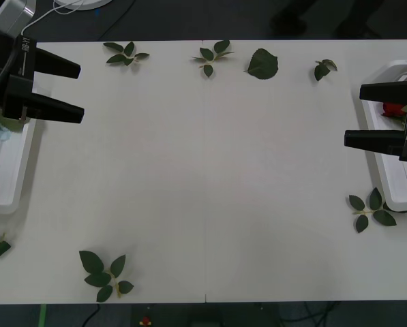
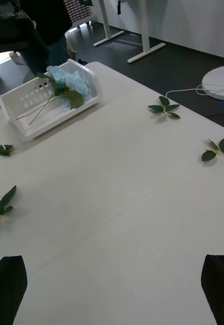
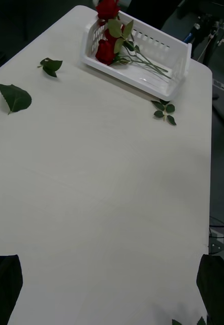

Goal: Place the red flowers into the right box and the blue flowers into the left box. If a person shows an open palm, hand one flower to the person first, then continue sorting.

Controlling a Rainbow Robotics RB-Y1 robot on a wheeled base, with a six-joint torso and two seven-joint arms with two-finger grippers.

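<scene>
white table (image 1: pixel 203 177); loose green leaf sprigs (image 1: pixel 106 274) scattered, single broad leaf (image 1: pixel 262 64)

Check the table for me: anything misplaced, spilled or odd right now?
Loose leaf sprigs lie scattered on the table. Otherwise sorted: red flowers in the right box, blue flowers in the left box. Left gripper and right gripper are open, holding nothing.

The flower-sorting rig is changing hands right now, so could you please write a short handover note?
Left gripper: open, holding nothing, above the left box.
Right gripper: open, holding nothing, above the right box.
Blue flowers lie in the left box; red flowers lie in the right box.
Loose leaf sprigs are scattered on the table; no flower lies on it.
Done: sorting looks finished.
Left: probably nothing, unless someone shows an open palm.
</scene>
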